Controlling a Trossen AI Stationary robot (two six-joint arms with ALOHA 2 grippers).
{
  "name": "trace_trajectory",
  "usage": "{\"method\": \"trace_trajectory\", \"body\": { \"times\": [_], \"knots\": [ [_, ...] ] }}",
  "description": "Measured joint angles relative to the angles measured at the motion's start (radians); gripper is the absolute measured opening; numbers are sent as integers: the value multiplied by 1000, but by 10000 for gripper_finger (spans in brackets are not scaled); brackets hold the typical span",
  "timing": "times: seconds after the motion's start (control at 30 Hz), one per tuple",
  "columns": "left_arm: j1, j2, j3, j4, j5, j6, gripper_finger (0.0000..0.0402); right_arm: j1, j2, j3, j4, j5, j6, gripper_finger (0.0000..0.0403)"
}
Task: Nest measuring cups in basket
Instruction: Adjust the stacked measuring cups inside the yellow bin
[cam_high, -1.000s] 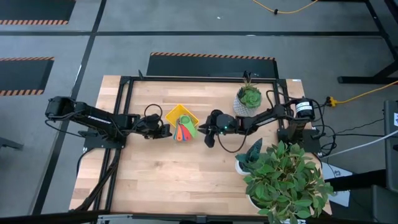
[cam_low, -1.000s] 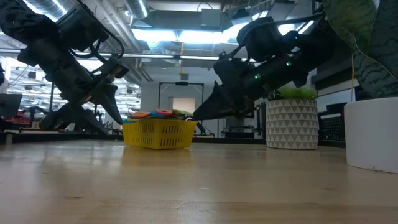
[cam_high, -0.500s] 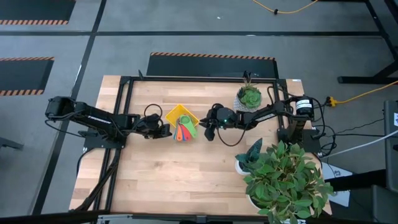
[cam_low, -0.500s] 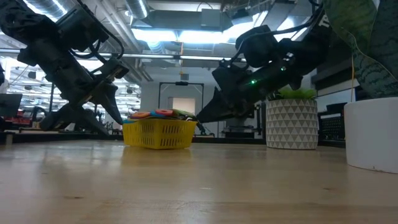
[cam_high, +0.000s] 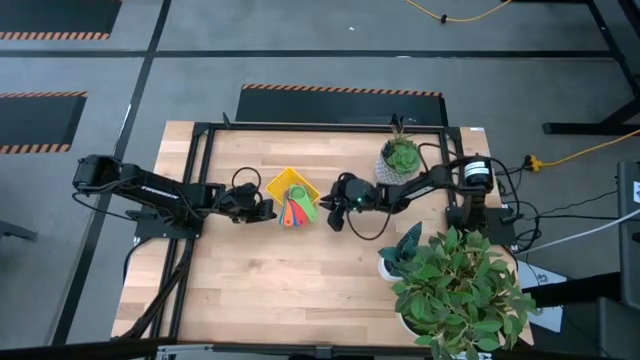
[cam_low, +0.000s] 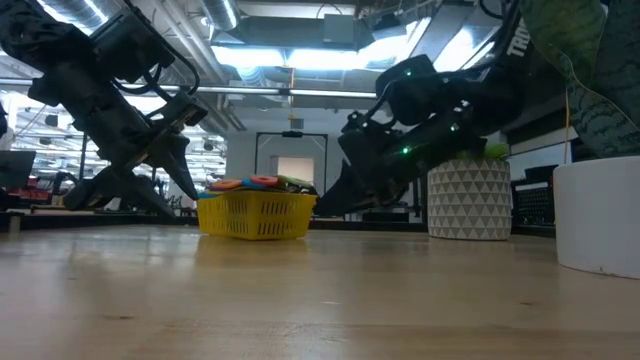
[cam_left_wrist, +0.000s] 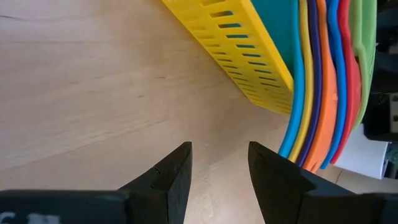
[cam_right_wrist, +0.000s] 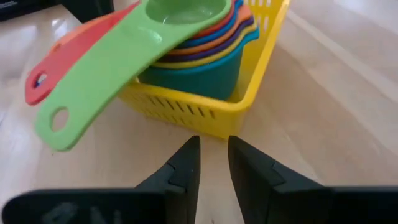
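- Nesting looks done: measuring cups (cam_right_wrist: 186, 43) sit stacked inside yellow basket (cam_high: 283, 184) near table centre, green cup on top, handles fanning out toward 6 o'clock.
- Left gripper (cam_left_wrist: 219, 163), at basket's 9 o'clock, fingers parted, empty.
- Right gripper (cam_right_wrist: 212, 163), at 3 o'clock, fingers narrow, holding nothing; prob. clear since stack needs no support.
- Some printed letters visible on right arm.

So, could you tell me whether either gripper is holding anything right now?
Nothing is held. The left gripper and right gripper both stand empty beside the basket, where the measuring cups sit nested.
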Motion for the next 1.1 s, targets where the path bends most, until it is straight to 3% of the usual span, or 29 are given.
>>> {"method": "trace_trajectory", "body": {
  "times": [0.73,0.9,1.1],
  "knots": [
    [0,0,0,6,-3,0,150,-107,35,119,9,36,-6,87],
    [-16,0,0,7,-2,-1,150,-115,35,119,-19,-36,32,87],
    [-45,0,0,8,-37,-45,150,-46,34,120,-44,-69,50,87]
  ]
}}
